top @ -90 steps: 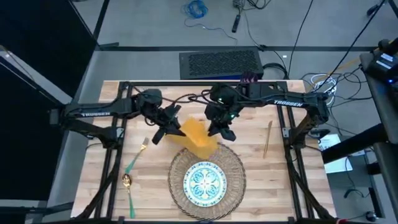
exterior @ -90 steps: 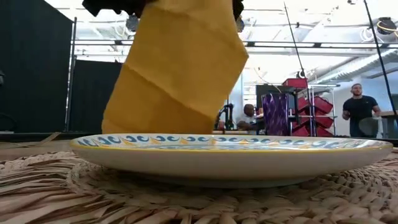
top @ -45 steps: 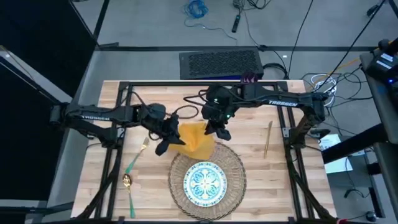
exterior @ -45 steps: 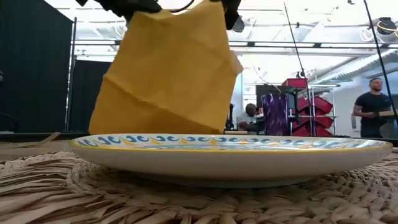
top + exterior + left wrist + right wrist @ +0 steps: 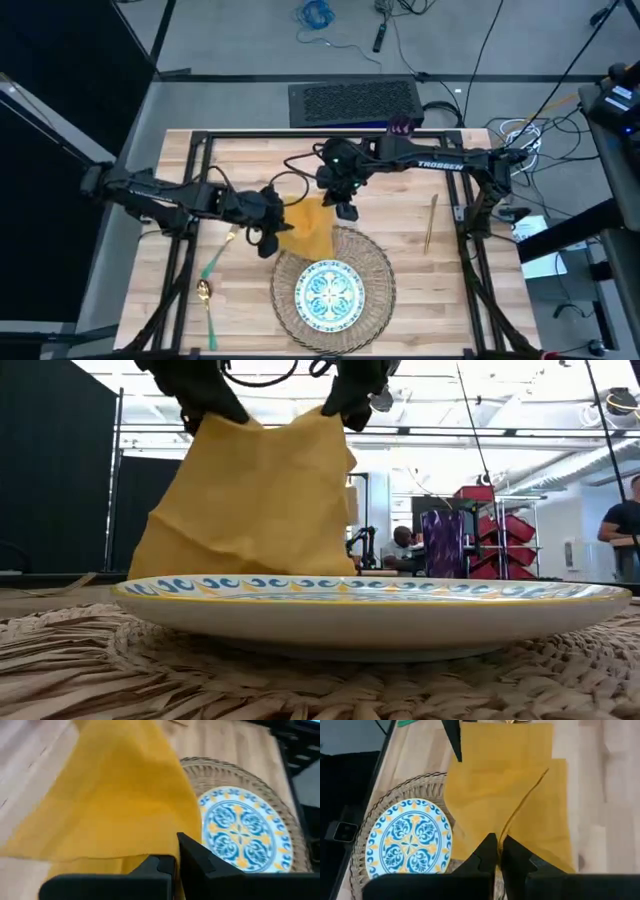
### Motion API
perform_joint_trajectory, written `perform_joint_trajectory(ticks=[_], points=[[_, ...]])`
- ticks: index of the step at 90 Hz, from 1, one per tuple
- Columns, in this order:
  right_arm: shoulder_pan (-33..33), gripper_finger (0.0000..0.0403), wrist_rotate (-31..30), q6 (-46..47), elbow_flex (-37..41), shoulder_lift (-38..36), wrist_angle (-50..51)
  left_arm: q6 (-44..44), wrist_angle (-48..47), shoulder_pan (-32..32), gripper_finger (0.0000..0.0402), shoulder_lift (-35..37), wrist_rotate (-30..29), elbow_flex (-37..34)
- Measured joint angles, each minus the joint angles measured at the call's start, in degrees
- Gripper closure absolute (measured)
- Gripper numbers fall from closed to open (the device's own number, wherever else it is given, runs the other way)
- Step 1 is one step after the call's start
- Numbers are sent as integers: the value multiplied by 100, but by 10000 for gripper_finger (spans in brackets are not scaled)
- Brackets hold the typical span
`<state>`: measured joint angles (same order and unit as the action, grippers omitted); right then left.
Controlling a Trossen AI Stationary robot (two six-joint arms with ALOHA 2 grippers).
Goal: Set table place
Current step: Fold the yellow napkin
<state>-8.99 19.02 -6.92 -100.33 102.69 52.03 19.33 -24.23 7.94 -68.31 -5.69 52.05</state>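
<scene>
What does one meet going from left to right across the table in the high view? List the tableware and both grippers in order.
spoon → fork → left gripper → napkin → right gripper → knife. The placemat and plate overlap the middle items, so they are left out.

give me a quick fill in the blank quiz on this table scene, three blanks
1. Both tools, left and right, are shut on the yellow ____.
2. The plate sits on a round woven ____.
3. The fork and spoon lie on the plate's left; on its right lies the ____.

Missing words: napkin; placemat; knife
</scene>
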Motion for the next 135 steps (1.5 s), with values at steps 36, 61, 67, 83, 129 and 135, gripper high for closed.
perform_joint_trajectory(ticks=[36, 61, 67, 83, 129, 135], points=[[2, 396, -117, 44, 0, 184, -124, 283, -247, 10, 401, 0, -347, -2], [-7, 298, -498, 34, 0, 199, 108, 426, -517, 10, 401, -2, -482, -4], [-69, 272, -762, -24, 0, 199, 309, 475, -582, 10, 401, -2, -625, -34], [-405, 226, -837, -10, 0, 199, 689, 547, -587, 10, 401, -2, -682, -303], [-431, 219, 348, 699, 1500, 177, -1132, 727, -1139, 14, 401, 284, -1133, -677], [-335, 220, 365, 884, 1805, 177, -1663, 739, -971, 14, 401, 284, -1093, -828]])
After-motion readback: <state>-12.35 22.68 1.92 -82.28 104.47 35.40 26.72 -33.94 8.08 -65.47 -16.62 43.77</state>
